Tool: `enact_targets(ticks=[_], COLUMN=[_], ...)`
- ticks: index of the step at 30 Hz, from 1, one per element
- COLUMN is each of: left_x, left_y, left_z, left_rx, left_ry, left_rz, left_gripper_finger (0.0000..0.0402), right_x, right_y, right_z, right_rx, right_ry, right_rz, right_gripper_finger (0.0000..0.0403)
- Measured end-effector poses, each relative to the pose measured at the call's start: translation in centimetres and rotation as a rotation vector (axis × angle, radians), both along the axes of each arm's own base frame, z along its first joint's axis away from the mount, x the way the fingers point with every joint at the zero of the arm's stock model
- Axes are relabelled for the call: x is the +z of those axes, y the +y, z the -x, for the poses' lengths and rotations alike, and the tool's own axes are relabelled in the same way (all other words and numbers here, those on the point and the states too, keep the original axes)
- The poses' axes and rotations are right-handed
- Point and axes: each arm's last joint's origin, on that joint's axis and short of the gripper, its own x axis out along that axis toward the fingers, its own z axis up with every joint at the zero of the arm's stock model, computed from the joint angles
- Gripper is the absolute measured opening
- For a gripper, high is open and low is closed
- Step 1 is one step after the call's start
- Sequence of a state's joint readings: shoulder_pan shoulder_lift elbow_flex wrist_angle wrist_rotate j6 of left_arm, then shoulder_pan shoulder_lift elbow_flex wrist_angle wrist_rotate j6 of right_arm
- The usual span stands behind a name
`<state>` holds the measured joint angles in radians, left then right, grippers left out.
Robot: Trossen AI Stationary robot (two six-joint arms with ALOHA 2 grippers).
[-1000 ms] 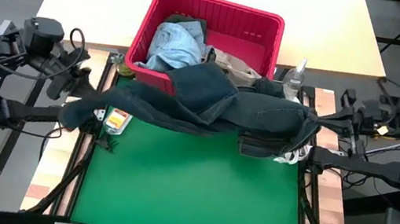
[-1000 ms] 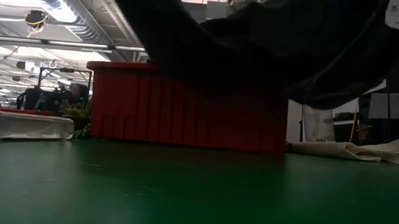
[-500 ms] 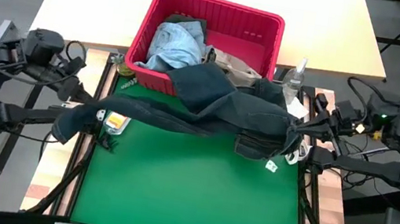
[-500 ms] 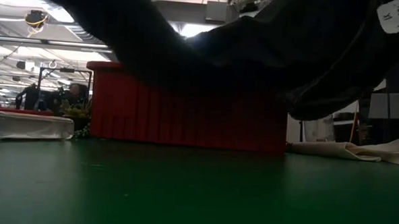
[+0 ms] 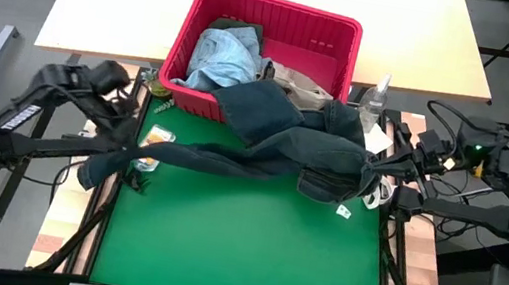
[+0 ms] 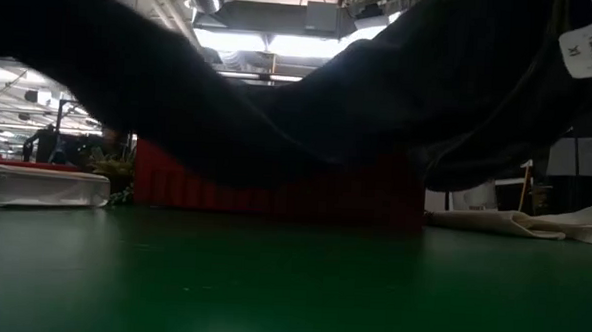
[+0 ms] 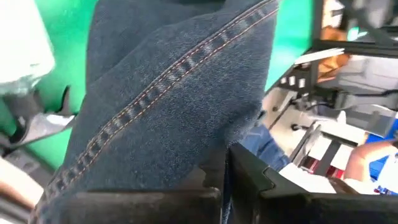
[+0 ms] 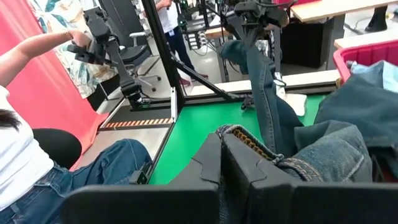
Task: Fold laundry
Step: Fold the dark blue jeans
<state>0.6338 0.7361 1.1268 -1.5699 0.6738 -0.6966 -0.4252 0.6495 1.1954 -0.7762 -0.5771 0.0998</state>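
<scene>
My left claw is clamping shut on one leg end of the dark navy jeans, over the left edge of the green worktop; past its fingers in the wrist view, stitched denim is filling the middle. My right claw is pinching closed on the waistband end of the same jeans at the right edge of the worktop, the stitched edge bunching up right at its fingertips. Between the two claws the jeans are hanging stretched across the far half of the mat, sagging in the middle, one part draping back over the front rim of the red basket. In the low view the dark cloth is hanging above the surface, covering most of the basket behind it, with a white tag dangling at the right. Inside the basket, the light blue denim is lying on the left, the beige khaki piece beside it toward the right, and a bit of the dark olive green piece is showing at the back. A clear bottle is standing just right of the basket. Beyond the worktop, my right wrist view is showing a seated person with an arm raised.
</scene>
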Motion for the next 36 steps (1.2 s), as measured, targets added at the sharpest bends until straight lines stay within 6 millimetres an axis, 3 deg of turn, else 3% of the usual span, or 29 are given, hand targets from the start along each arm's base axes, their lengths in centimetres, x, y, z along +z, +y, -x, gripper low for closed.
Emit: enact_targets(ticks=[14, 23, 29, 36], left_x=[-9.3, -9.0, -8.8, -8.8], left_y=[1.0, 3.3, 3.4, 2.1], left_z=[-1.1, -3.1, -3.5, -4.6], left_rx=[-0.059, 0.064, -0.018, -0.217], left_ry=[0.256, 0.177, 0.099, 0.041], left_rz=[0.053, -0.304, -0.364, -0.4], left_gripper_finger=[0.0128, 0.0138, 0.0138, 0.0138], right_x=[-0.2, -0.3, -0.4, -0.4], right_y=[0.0, -0.1, -0.1, -0.1], right_z=[0.0, 0.1, 0.1, 0.1], right_rx=[-0.009, -0.027, -0.029, -0.027], right_ry=[0.016, 0.028, 0.039, 0.036], right_rz=[-0.004, 0.026, 0.022, 0.041], right_gripper_finger=[0.0005, 0.0005, 0.0005, 0.0005])
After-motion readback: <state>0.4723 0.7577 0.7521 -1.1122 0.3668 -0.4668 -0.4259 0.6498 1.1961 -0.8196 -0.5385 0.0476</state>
